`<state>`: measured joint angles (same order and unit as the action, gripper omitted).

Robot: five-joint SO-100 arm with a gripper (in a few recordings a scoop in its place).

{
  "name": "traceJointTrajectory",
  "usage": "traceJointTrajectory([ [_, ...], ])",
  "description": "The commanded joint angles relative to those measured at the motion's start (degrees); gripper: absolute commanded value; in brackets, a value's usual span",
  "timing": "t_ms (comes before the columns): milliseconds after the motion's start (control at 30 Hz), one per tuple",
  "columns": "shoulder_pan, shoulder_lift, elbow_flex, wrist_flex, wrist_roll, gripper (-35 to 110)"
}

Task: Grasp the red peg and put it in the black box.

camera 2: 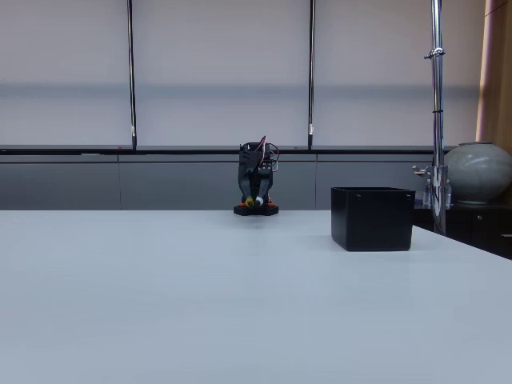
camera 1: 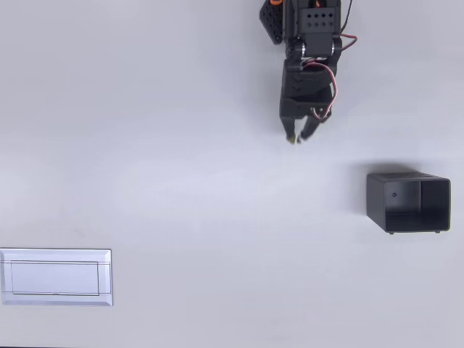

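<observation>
Table, white and matt, carrying three things well apart from one another.

Arm: black, with red wires, reaching in from the top edge of the table in the overhead view. In the fixed view it stands at the far edge, folded low, over an orange-trimmed base.

Gripper: pointed down toward the table surface, a little way in from the top edge. Fingers narrow, tips close together with only a slim gap between them. In the fixed view the gripper hangs low in front of the base.

Speck: something tiny and yellowish at the fingertips in the overhead view; the fixed view shows small yellow and pale spots at the same place. Too small to tell whether this is the red peg, or whether the fingers are pinching it or merely beside it.

Black box: upright near the right edge of the table in the overhead view, open top, dark inside, thin walls, tiny feet showing along its lower side. Well apart from the gripper, below and right of it. In the fixed view the black box stands right of the arm and nearer the camera.

Tray: flat, white, rectangular, against the left edge near the lower left corner in the overhead view.

Beyond the table in the fixed view: shaded windows, a metal pole, a round grey pot.
</observation>
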<state>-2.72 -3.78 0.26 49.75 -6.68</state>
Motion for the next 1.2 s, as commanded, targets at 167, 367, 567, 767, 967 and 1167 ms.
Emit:
traceJointTrajectory([
  [167,-0.7,-5.71,0.62,14.94,0.18,0],
  [367,0.35,-7.21,0.62,22.32,0.26,0],
  [567,0.79,-7.21,0.62,26.1,1.58,0],
  [767,0.53,-7.21,0.62,26.1,1.76,0],
  [967,0.53,-7.21,0.62,26.1,2.02,0],
  [1167,0.53,-7.21,0.62,26.1,2.02,0],
])
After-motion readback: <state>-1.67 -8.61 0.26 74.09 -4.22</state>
